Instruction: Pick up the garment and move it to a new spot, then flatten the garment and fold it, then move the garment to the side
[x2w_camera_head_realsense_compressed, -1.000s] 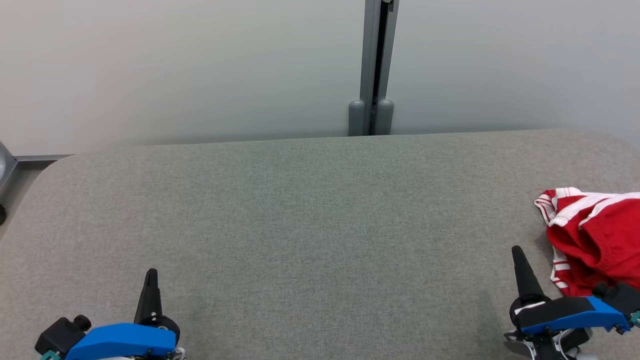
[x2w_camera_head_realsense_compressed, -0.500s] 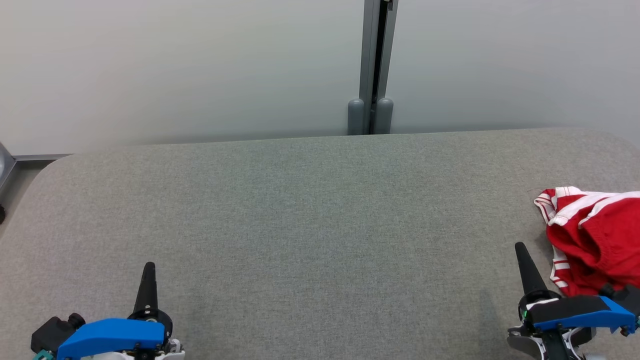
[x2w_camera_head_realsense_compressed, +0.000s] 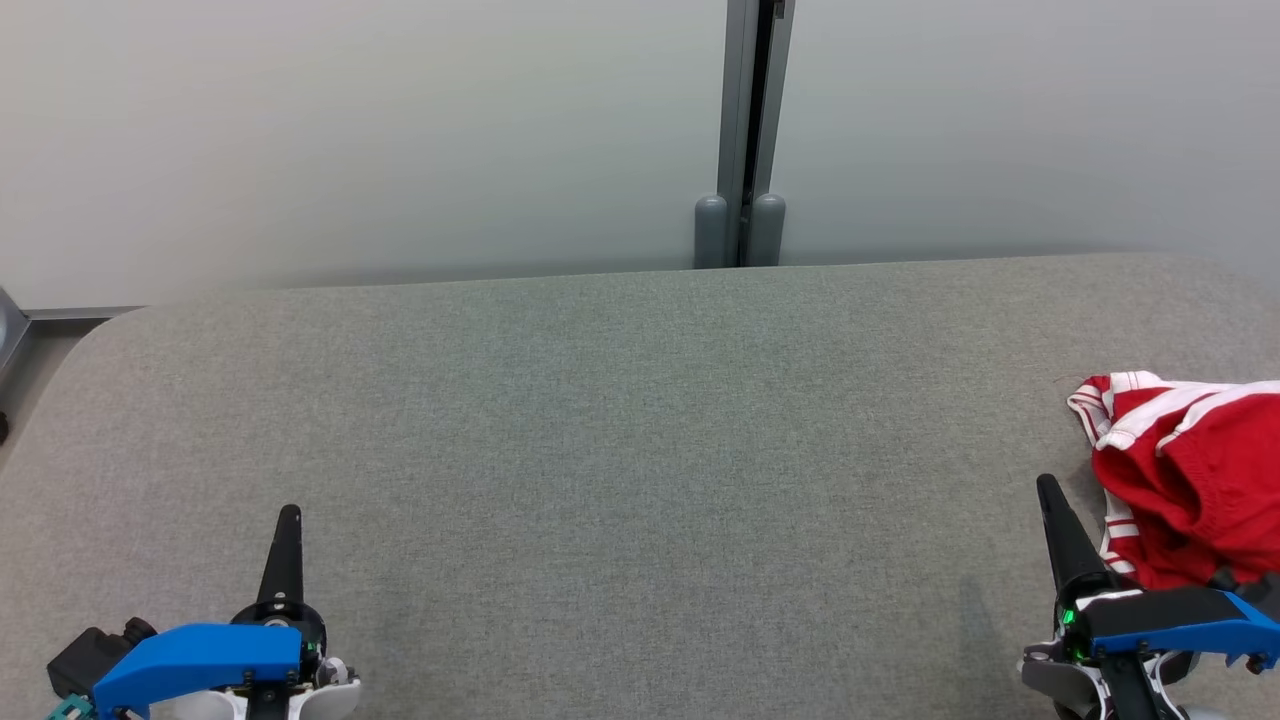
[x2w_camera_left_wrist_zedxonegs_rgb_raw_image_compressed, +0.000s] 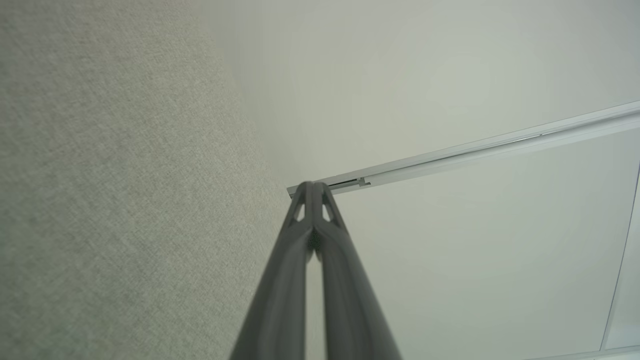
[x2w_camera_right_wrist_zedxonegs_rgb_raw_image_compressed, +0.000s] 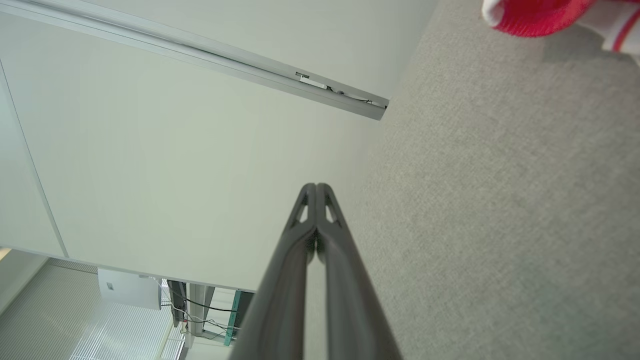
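A red garment with white stripes (x2w_camera_head_realsense_compressed: 1190, 470) lies crumpled at the right edge of the grey fabric table (x2w_camera_head_realsense_compressed: 620, 430); part of it runs out of the head view. A corner of the garment (x2w_camera_right_wrist_zedxonegs_rgb_raw_image_compressed: 540, 15) shows at the top right of the right wrist view. My right gripper (x2w_camera_head_realsense_compressed: 1047, 486) rests at the lower right, just left of the garment, fingers shut together with nothing between them (x2w_camera_right_wrist_zedxonegs_rgb_raw_image_compressed: 315, 187). At the lower left my left gripper (x2w_camera_head_realsense_compressed: 289, 513) is likewise shut and holds nothing (x2w_camera_left_wrist_zedxonegs_rgb_raw_image_compressed: 312, 185), far from the garment.
Behind the table stands a pale partition wall with a grey metal post (x2w_camera_head_realsense_compressed: 742, 130) at its middle. The table's rounded left corner (x2w_camera_head_realsense_compressed: 110, 330) drops off to the floor at the far left.
Both grippers have risen slightly. The garment has not moved.
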